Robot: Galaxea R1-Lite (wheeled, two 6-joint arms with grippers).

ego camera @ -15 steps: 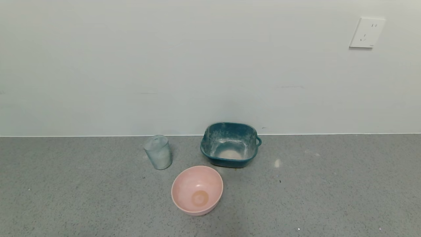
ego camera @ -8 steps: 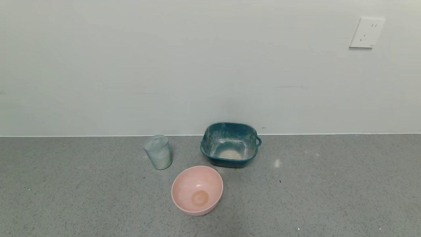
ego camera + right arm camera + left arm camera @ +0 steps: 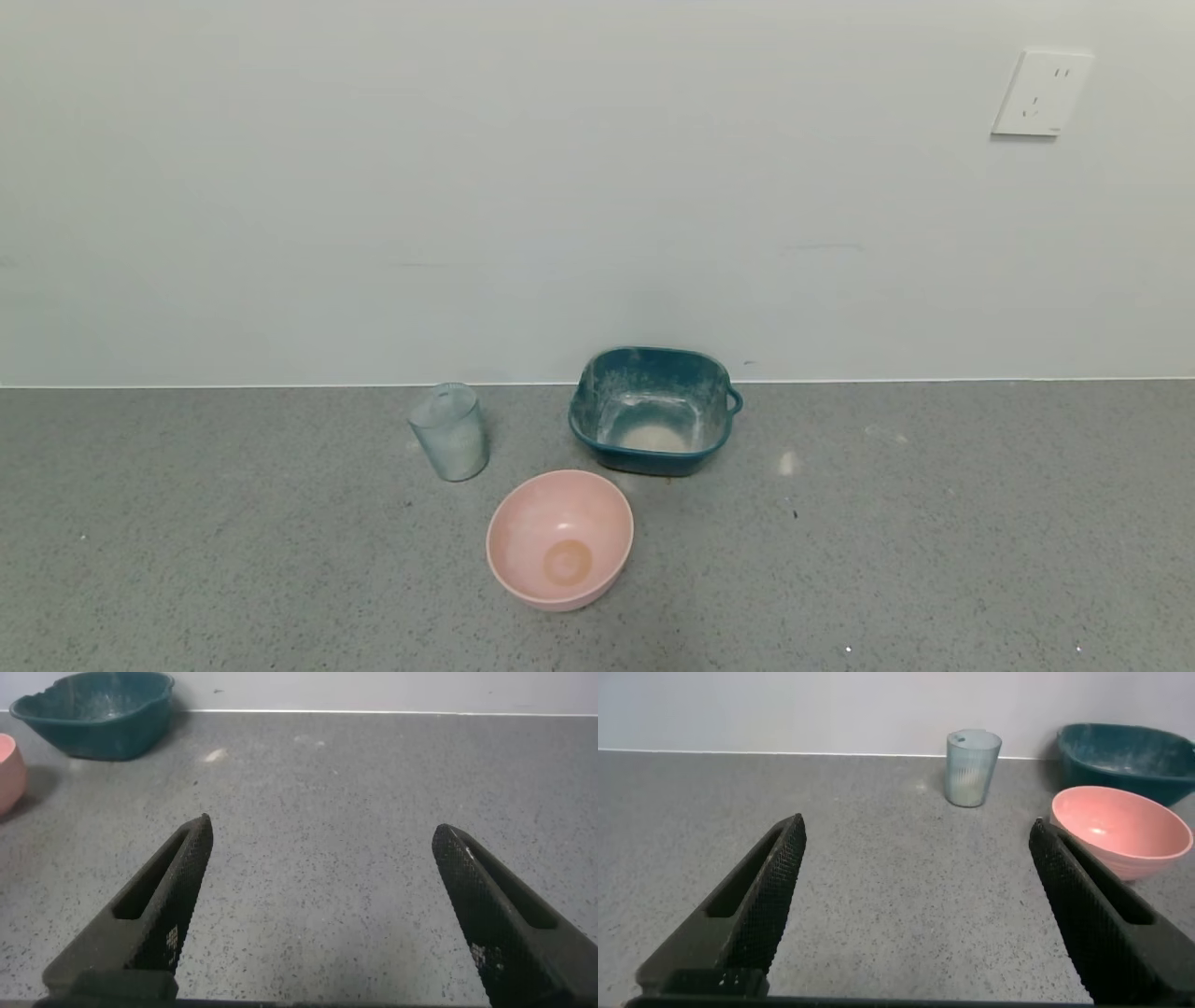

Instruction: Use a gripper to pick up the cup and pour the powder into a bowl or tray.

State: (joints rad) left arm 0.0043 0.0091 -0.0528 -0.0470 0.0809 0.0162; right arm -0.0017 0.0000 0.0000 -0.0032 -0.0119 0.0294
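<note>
A small clear ribbed plastic cup point(image 3: 449, 431), tapered and dusted whitish inside, stands upright on a grey speckled counter point(image 3: 934, 541), just to the left of a teal-blue square dish point(image 3: 651, 411) with rounded corners and a small loop handle. A pale flat patch shows on the dish's bottom. A round pink bowl point(image 3: 559, 539) sits just in front of the dish, towards the robot. Neither arm shows from the head. The left gripper point(image 3: 915, 910) is held level, high above the counter, well short of the cup, its two black ribbed fingers point(image 3: 766, 896) spread wide and holding nothing. The right gripper point(image 3: 322, 910), equally spread and empty, waits well to the dish's right. The cup looks light, thin-walled and easily crushed or tipped, probably slippery with dust; a gentle squeeze across its middle, below the rim, seems the safest hold
</note>
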